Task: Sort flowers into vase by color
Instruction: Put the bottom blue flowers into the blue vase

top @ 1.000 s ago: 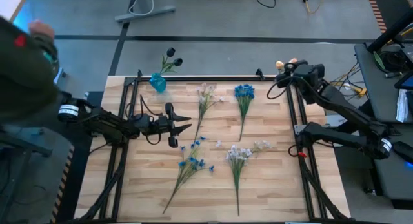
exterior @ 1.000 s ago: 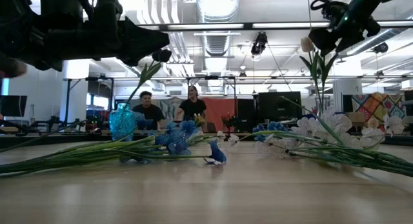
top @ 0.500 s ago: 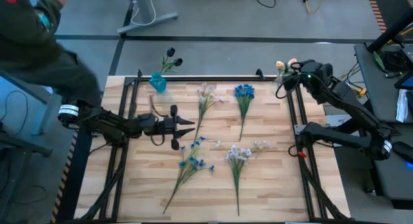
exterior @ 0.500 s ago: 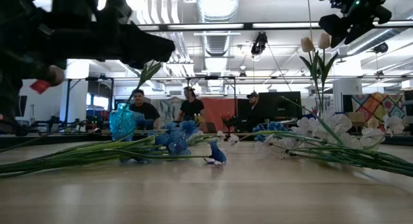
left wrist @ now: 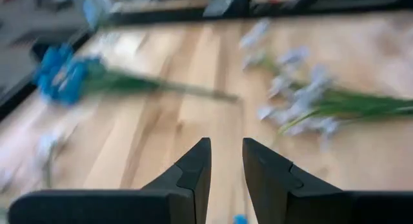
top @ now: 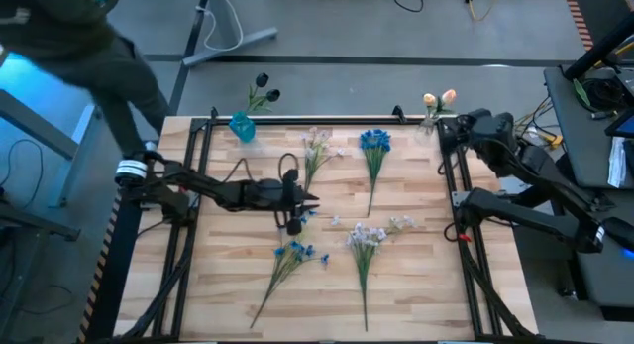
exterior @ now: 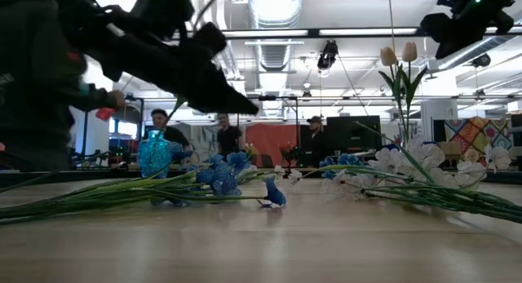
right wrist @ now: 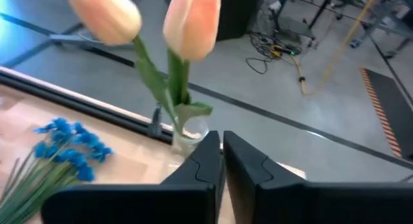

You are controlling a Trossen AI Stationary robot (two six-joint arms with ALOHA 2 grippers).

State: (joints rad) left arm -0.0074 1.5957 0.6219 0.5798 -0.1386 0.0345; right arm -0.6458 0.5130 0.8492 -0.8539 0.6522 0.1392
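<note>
Peach tulips [top: 437,99] standing in clear vase [right wrist: 188,135] at table's far right corner. Blue [top: 373,143], white-lilac [top: 367,237] sprigs lying on table [top: 416,285]. Left gripper [top: 309,204] hovering mid-table, fingers narrowly parted, empty. Right gripper [right wrist: 221,146] nearly closed, empty, near vase.

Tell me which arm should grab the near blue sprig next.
Left. The left gripper hovers open just above the blue sprig mid-table; the right gripper sits at the far right corner beside the tulips.
</note>
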